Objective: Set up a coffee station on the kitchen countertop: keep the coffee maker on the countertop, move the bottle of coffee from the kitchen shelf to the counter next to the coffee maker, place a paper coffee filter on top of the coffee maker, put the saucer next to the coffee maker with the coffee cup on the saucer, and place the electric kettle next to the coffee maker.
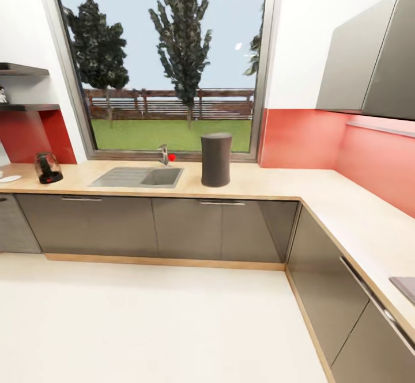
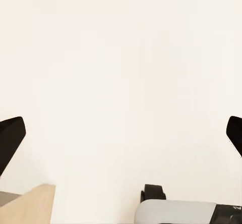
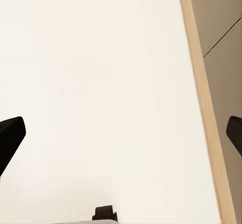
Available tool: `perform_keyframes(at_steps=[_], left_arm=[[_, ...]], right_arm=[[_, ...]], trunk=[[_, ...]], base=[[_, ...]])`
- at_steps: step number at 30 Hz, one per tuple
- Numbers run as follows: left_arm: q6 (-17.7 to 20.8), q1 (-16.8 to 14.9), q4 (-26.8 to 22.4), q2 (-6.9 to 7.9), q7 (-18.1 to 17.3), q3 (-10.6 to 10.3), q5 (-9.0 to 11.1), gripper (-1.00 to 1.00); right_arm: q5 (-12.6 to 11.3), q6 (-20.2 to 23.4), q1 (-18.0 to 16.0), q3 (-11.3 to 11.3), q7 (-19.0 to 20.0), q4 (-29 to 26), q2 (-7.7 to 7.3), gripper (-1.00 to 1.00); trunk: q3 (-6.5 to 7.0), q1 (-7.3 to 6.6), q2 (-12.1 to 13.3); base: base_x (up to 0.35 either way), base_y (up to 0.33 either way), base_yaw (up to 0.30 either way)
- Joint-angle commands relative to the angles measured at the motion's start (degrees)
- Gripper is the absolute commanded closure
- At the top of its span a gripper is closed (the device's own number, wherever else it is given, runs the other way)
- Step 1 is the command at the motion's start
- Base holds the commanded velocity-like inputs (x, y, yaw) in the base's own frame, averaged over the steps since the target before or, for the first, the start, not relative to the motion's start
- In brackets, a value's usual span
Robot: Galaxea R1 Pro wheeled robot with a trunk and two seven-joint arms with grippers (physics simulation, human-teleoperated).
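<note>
On the wooden countertop (image 1: 259, 184), far left, stands a small dark appliance with a glass top (image 1: 48, 168), which looks like the electric kettle. A white saucer-like disc (image 1: 8, 179) lies beside it at the frame edge. A tall dark cylinder (image 1: 216, 159) stands right of the sink (image 1: 138, 177); I cannot tell what it is. Dark wall shelves (image 1: 26, 107) hang at the upper left, with a small item (image 1: 2, 95) barely showing. My left gripper (image 2: 121, 133) and right gripper (image 3: 121, 133) both hang open over the pale floor, holding nothing.
The counter turns an L along the right wall, with grey cabinets (image 1: 173, 227) below and an upper cabinet (image 1: 369, 72) above. A tap (image 1: 163, 154) stands behind the sink, under a large window. Pale floor (image 1: 144, 325) lies between me and the cabinets. A cabinet plinth (image 3: 201, 98) runs near my right gripper.
</note>
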Motion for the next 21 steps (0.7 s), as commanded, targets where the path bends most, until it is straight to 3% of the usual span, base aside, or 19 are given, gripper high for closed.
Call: perform_keyframes(at_steps=[1, 13, 21], left_arm=[[-0.19, -0.03, 0.05, -0.02, -0.01, 0.21, 0.08, -1.0], [-0.2, -0.03, 0.04, -0.01, 0.0, 0.21, 0.11, -1.0], [-0.23, -0.03, 0.03, -0.01, 0.0, 0.21, 0.19, -1.0]], right_arm=[[0.01, -0.16, -0.03, -0.05, -0.03, 0.05, 0.01, -1.0], [0.01, -0.21, -0.03, -0.04, -0.03, 0.03, 0.01, -1.0], [0.01, -0.21, -0.03, 0.02, -0.03, 0.04, 0.09, -1.0]], trunk=[[-0.05, 0.06, -0.05], [-0.05, 0.06, -0.05], [-0.05, 0.06, -0.05]], base=[[0.338, 0.0, 0.0], [0.338, 0.0, 0.033], [0.338, 0.033, 0.232]])
